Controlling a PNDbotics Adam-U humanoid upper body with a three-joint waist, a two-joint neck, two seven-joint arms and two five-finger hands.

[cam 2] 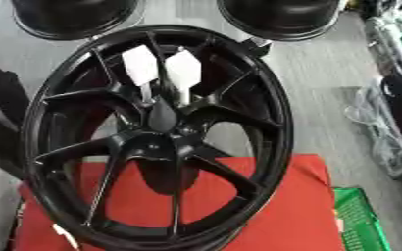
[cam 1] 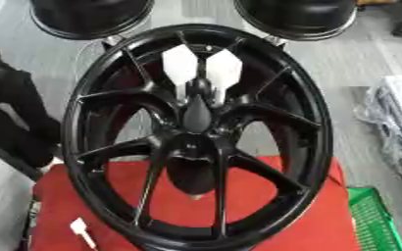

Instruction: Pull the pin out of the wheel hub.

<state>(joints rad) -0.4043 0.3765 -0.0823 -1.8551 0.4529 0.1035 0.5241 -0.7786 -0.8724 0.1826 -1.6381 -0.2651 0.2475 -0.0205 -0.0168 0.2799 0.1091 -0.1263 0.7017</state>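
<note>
A glossy black wheel hub (cam 1: 196, 142) with several spokes stands tilted on a red cover (cam 1: 324, 220) and fills most of both views. A dark teardrop-shaped piece with a small knob on top (cam 1: 197, 105) sits at the hub's centre, where the spokes meet; I cannot tell whether it is the pin. Two white angular pieces (cam 1: 180, 63) (cam 1: 224, 68) stick up in front of the upper spokes. A small white piece (cam 1: 81, 229) lies on the red cover at the lower left, just outside the rim. Neither hand shows in either view.
Two more black round wheels (cam 1: 88, 17) (cam 1: 294, 17) lie on the grey floor at the far edge. A black bulky shape (cam 1: 12, 112) stands at the left edge. A green crate (cam 1: 374, 220) is at the lower right, with clear plastic wrapping (cam 1: 393, 122) above it.
</note>
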